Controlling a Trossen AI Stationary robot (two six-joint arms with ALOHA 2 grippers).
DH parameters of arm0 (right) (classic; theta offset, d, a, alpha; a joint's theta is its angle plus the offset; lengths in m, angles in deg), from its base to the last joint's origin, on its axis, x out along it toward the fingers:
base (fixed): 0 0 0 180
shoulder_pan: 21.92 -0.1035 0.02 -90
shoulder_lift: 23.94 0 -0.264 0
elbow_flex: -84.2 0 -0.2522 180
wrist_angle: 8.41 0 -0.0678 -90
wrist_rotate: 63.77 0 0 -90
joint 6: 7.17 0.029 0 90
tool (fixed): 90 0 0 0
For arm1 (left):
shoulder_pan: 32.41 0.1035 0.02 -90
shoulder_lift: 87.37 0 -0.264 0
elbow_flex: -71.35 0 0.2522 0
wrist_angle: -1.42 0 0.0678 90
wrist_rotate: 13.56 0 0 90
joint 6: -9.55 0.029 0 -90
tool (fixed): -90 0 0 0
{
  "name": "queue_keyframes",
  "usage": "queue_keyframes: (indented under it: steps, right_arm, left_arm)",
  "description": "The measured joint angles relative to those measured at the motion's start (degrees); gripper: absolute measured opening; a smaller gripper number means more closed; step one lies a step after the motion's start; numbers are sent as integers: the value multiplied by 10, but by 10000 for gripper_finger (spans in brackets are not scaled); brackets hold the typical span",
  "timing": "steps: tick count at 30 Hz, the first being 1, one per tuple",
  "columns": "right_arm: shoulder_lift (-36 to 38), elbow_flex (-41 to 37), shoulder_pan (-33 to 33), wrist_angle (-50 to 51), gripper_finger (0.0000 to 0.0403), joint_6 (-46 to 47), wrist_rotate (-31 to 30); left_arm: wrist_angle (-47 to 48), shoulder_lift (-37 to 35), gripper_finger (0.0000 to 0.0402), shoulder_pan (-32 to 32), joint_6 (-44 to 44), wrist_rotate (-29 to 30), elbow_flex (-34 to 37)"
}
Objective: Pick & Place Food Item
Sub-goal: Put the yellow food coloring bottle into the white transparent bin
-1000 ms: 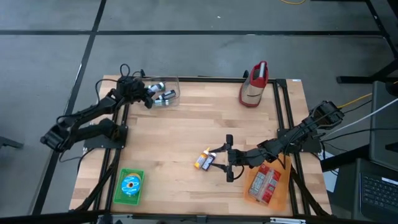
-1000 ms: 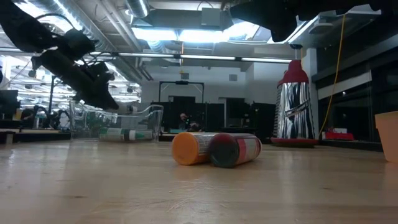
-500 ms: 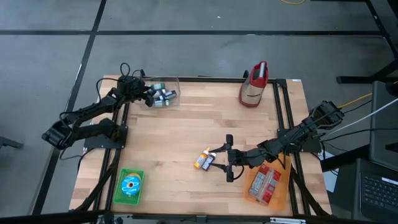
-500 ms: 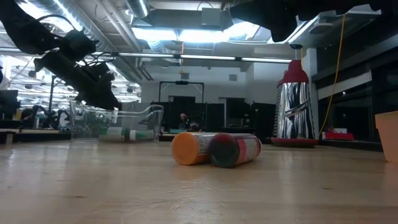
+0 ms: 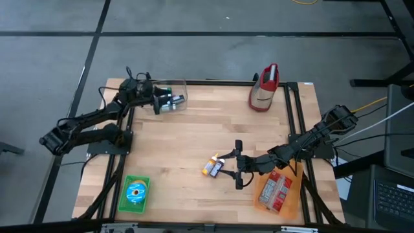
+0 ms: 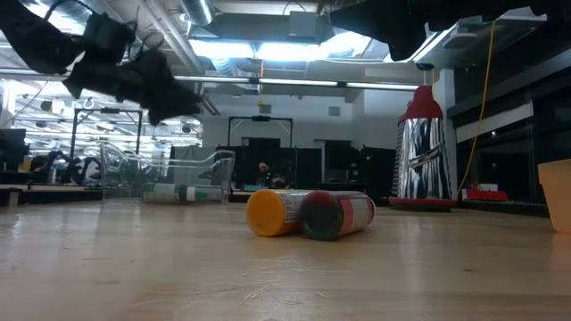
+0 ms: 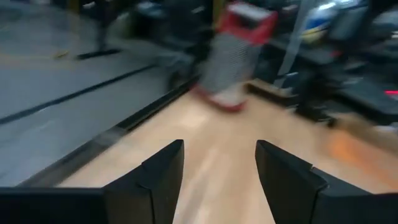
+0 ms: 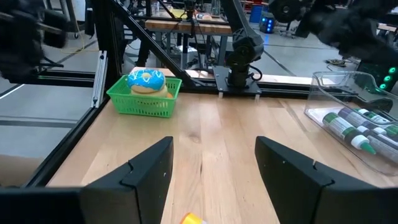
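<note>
— From overhead, what are you seeing?

— The left gripper [image 5: 157,101] is hanging over the clear bin [image 5: 173,87] at the far left corner of the worktop [image 5: 187,142], where a few tubes [image 5: 173,101] are lying. The right gripper [image 5: 230,166] is hovering high near the middle, fingers spread wide, right beside two small cans [image 5: 212,166] that are lying side by side, touching. An orange tray [image 5: 294,194] is holding a red packet by the right arm, a green basket [image 5: 134,194] with a blue-iced donut is sitting at the near left corner, and a red-topped grater [image 5: 264,87] is standing at the far edge.

— And from worktop height?

— The two cans [image 6: 309,213] are resting on their sides, an orange end and a dark red end facing the camera. The left gripper [image 6: 183,98] is hovering above the bin [image 6: 165,174], clear of it, carrying nothing I can see. The grater [image 6: 426,153] is standing upright on the right.

— The left wrist camera?

— It is blurry, but the two fingers [image 7: 158,171] are standing apart with only bare wood between them; the grater [image 7: 233,53] is showing beyond.

— The right wrist?

— Its fingers [image 8: 149,165] are parted wide, nothing between them. An orange can end [image 8: 193,218] is peeking in just ahead of them. The basket [image 8: 146,93] and the bin [image 8: 357,118] with tubes are lying farther off.
</note>
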Motion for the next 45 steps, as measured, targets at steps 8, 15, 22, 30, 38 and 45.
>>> queue_keyframes:
  steps: [8,15,22,30,38,45]
  right_arm:
    - [0,0,0,0,230,0,0]
    - [0,0,0,0,230,0,0]
    - [0,0,0,0,230,0,0]
    - [0,0,0,0,231,1,0]
    - [0,0,0,0,231,2,0]
    - [0,0,0,0,231,10,2]
  left_arm:
    - [-29,-6,193,-188,-30,40,0]
    - [-28,-3,194,-398,8,250,-1]
    - [-27,49,192,-583,-5,434,-1]
    - [-97,192,191,-718,-97,638,-10]
    - [-100,388,191,-763,-134,720,-153]
    - [-65,503,206,-758,-169,705,-274]
